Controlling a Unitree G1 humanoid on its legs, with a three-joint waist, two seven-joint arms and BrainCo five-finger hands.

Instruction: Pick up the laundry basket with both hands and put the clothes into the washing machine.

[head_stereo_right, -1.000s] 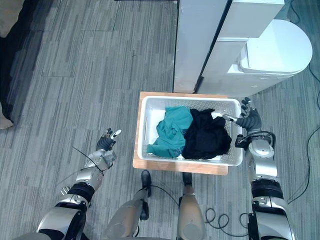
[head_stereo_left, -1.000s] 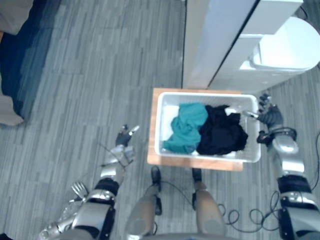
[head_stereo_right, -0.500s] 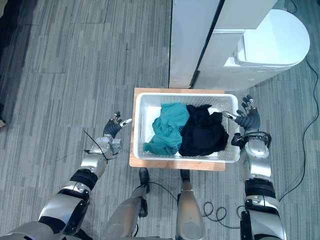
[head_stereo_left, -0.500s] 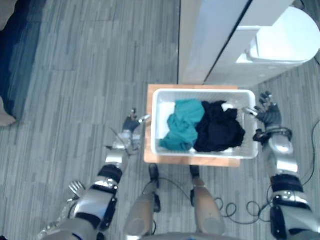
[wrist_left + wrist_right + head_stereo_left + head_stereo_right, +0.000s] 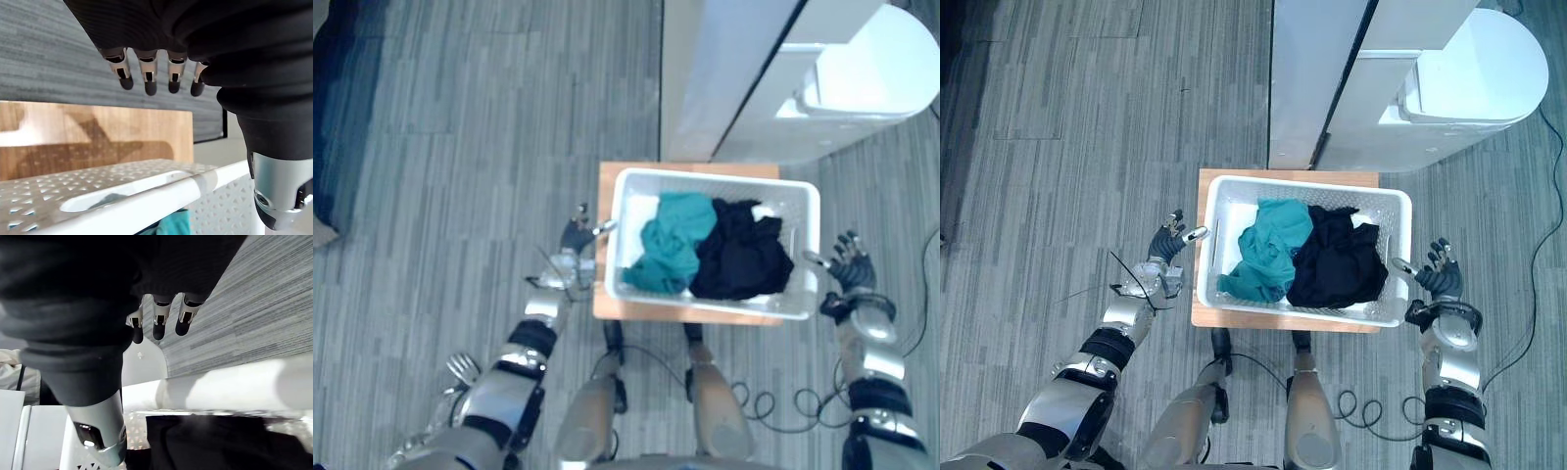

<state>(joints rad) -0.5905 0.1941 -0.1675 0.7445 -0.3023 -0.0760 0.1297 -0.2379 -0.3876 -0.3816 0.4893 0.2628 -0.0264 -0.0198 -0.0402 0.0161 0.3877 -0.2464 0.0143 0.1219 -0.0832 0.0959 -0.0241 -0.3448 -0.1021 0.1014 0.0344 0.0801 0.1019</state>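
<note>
Both flank basket (image 5: 705,305): left hand (image 5: 573,240), right hand (image 5: 852,271); handle slot (image 5: 112,198) close-up.

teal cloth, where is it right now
In the eye views the teal cloth lies in the left half of the white laundry basket, touching the black clothes on its right.

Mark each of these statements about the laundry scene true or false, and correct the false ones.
1. The laundry basket holds a teal garment and a black garment. True.
2. The basket stands on the bare floor. False: it rests on a wooden stand.
3. The left hand and right hand are open, one at each end of the basket. True.
4. The teal garment lies nearer the right hand. False: it lies nearer the left hand.
</note>
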